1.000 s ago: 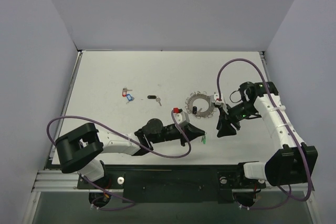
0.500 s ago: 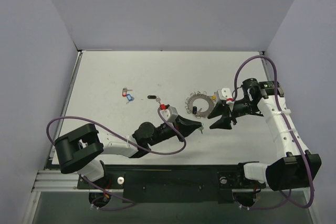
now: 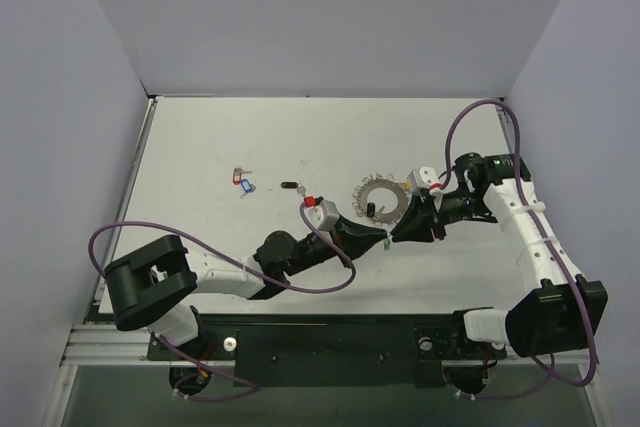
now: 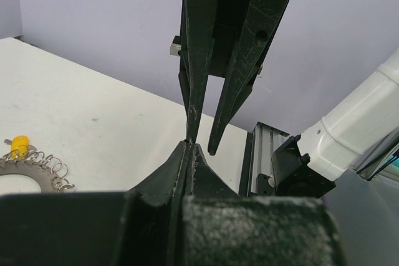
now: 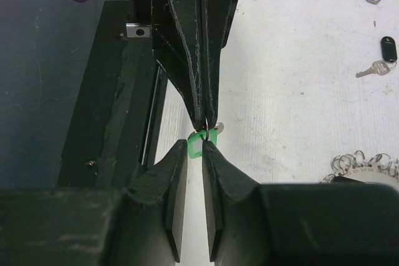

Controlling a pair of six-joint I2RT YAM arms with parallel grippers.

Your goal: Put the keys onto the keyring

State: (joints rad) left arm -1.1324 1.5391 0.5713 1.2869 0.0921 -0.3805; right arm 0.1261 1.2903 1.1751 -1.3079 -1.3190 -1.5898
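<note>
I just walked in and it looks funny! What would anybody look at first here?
The two grippers meeting nose to nose mid-table: the left gripper pinches a green key, and the right gripper is at its thin metal ring. Just beyond them lies the big silvery keyring, with more keys loose farther left.

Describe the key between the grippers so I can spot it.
Find the keyring mid-table; just nearer the bases the left gripper and right gripper meet. The key between them is the only green-tagged one; the red key, blue key and black key lie leftward.
</note>
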